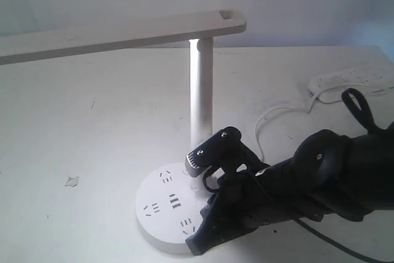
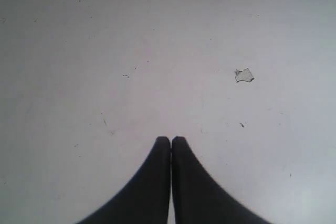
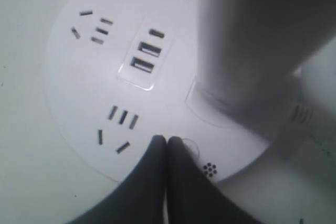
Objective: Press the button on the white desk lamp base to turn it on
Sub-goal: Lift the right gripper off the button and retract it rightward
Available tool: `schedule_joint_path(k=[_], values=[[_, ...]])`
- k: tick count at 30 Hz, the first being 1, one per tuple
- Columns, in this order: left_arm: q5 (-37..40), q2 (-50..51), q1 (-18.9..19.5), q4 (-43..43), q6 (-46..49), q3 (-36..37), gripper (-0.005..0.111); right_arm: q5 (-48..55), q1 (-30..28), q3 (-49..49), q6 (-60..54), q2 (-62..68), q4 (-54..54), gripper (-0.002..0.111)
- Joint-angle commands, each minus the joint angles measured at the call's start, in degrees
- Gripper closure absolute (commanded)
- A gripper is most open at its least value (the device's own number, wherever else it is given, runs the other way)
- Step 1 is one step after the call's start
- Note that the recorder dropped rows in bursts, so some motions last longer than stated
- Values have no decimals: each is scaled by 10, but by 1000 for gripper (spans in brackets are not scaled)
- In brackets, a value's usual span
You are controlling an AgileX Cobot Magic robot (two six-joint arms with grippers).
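Observation:
The white desk lamp base (image 1: 159, 218) (image 3: 73, 87) is a flat round disc with dark socket slots and USB ports (image 3: 145, 56). Its pole (image 1: 201, 90) rises to a long flat arm (image 1: 117, 34). The small round button (image 3: 192, 147) sits near the disc's edge beside a dotted grey mark (image 3: 210, 169). My right gripper (image 3: 167, 140) (image 1: 194, 246) is shut, its tips pressed down on the base. One finger overlaps the button's edge. My left gripper (image 2: 171, 139) is shut over bare table with nothing in it; the exterior view does not show it.
An oblong white power strip (image 1: 351, 79) lies at the back right, and a white cable (image 1: 271, 115) loops from it toward the lamp. A small paper scrap (image 1: 72, 181) (image 2: 244, 75) lies on the white table left of the base.

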Motion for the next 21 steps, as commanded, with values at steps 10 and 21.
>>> schedule_joint_path(k=[10, 21], values=[[4, -2, -2, -2, -1, 1, 107, -99, -1, 185, 7, -247, 50, 108], [4, -2, -2, -2, -1, 1, 107, -189, -1, 369, 59, -918, 33, 108]])
